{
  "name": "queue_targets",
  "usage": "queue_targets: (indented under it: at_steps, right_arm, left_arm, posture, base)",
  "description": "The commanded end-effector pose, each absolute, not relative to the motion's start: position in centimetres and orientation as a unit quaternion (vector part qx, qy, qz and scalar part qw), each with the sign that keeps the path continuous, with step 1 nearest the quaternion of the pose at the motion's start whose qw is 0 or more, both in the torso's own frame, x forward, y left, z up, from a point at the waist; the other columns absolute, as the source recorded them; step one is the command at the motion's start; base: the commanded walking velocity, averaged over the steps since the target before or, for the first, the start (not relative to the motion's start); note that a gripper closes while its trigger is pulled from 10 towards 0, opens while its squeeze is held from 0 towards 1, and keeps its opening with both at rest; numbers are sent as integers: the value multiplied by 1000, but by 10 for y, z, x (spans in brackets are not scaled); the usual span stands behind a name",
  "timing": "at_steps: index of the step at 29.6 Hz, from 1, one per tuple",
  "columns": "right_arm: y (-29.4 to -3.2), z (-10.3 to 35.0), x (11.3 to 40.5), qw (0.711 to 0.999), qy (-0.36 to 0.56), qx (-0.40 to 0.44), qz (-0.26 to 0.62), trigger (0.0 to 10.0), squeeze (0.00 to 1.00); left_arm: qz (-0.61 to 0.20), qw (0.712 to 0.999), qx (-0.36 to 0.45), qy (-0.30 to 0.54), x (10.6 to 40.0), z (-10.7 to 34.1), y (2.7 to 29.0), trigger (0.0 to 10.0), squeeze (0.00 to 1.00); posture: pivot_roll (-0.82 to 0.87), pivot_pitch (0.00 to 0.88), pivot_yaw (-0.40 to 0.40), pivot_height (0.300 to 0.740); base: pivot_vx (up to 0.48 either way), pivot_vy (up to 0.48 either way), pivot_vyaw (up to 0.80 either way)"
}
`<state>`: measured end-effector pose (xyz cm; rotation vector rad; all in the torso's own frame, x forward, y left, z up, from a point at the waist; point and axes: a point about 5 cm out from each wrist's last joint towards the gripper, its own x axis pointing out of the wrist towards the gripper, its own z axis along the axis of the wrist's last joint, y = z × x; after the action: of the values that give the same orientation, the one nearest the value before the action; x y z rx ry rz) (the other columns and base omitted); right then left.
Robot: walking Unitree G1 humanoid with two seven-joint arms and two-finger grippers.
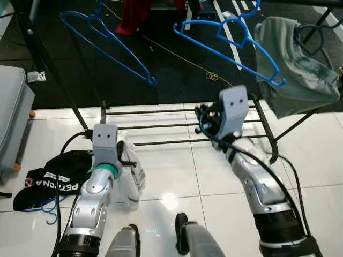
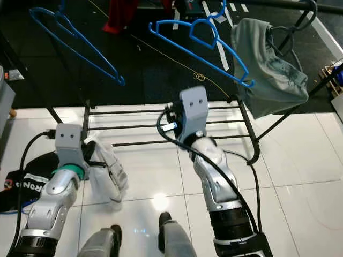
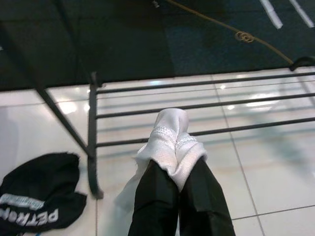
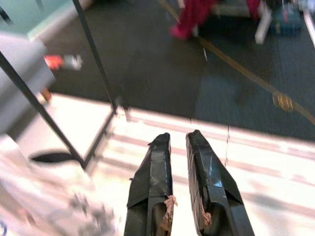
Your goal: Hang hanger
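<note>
White tile floor (image 1: 177, 176) meets dark carpet (image 1: 177, 69); a black rack (image 1: 182, 126) spans both. Two blue hangers (image 1: 230, 40) hang above, beside a grey garment (image 1: 295, 64). Left gripper (image 3: 172, 162) clamps white cloth (image 3: 170, 140). Right gripper (image 4: 178, 140) is empty, fingers slightly parted.

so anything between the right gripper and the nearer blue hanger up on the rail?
Nothing visible. The right gripper is empty, fingers slightly apart, raised over the rack's lower bars. The blue hanger hangs above and ahead of it with open air between. The left gripper is shut on a white garment, off to the side.
</note>
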<state>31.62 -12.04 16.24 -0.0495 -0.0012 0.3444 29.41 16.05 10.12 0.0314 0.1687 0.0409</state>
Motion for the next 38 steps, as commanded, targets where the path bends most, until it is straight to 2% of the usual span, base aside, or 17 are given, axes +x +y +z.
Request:
queue_targets:
  at_steps: [1, 2, 3, 4, 5, 7, 8, 10, 21, 38]
  right_arm:
    - [-136, 130, 311, 990, 50, -13, 132, 10000, 0]
    - [-136, 130, 311, 990, 50, -13, 132, 10000, 0]
    - [-149, 100, 307, 989, 102, -15, 103, 10000, 0]
    - [-149, 100, 307, 989, 102, -15, 103, 10000, 0]
    - [-158, 74, 302, 985, 152, -31, 78, 10000, 0]
    - [-158, 74, 302, 985, 152, -31, 78, 10000, 0]
    - [-164, 58, 298, 981, 180, -40, 61, 10000, 0]
    - [-166, 48, 295, 979, 192, -47, 53, 10000, 0]
    - [-156, 33, 279, 981, 171, -69, 59, 10000, 0]
    - [-147, 16, 267, 982, 159, -58, 89, 10000, 0]
  left_arm:
    - [24, 995, 16, 92, 289, 91, 164, 10000, 0]
    - [24, 995, 16, 92, 289, 91, 164, 10000, 0]
    - [29, 994, 23, 103, 289, 83, 168, 10000, 0]
    - [29, 994, 23, 103, 289, 83, 168, 10000, 0]
    - [39, 992, 22, 118, 290, 75, 171, 10000, 0]
    - [39, 992, 22, 118, 290, 75, 171, 10000, 0]
    - [44, 990, 28, 129, 290, 69, 173, 10000, 0]
    - [48, 989, 29, 136, 289, 65, 174, 10000, 0]
    - [51, 986, 26, 156, 269, 46, 173, 10000, 0]
    - [15, 984, 64, 165, 263, 31, 166, 10000, 0]
  posture:
    - [-41, 169, 11, 740]
    - [-41, 169, 11, 740]
    - [-30, 182, 10, 740]
    - [-30, 182, 10, 740]
    - [-29, 184, 13, 740]
    - [-29, 184, 13, 740]
    - [-30, 154, 18, 740]
    - [-24, 153, 20, 740]
    - [-32, 95, 14, 740]
    - [-27, 16, 25, 740]
  base:
    - [0, 0, 0]
    - [0, 0, 0]
    - [0, 0, 0]
    - [0, 0, 0]
    - [0, 0, 0]
    - [0, 0, 0]
    - [0, 0, 0]
    - [0, 0, 0]
    - [0, 0, 0]
    - [0, 0, 0]
